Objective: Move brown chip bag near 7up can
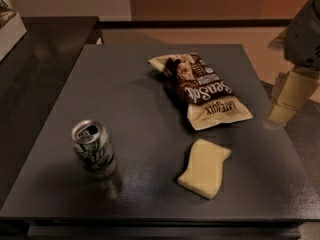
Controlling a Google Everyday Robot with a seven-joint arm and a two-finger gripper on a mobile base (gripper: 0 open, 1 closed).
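The brown chip bag lies flat on the dark table, right of centre towards the back, with white "Sea Salt" lettering showing. The 7up can stands upright near the table's front left, well apart from the bag. My gripper hangs at the right edge of the view, just off the table's right side and level with the bag's lower end. It touches nothing and holds nothing.
A pale yellow sponge-like slab lies at the front right, below the bag. A second dark surface adjoins on the left, with a white box at its far left. The floor lies beyond the table.
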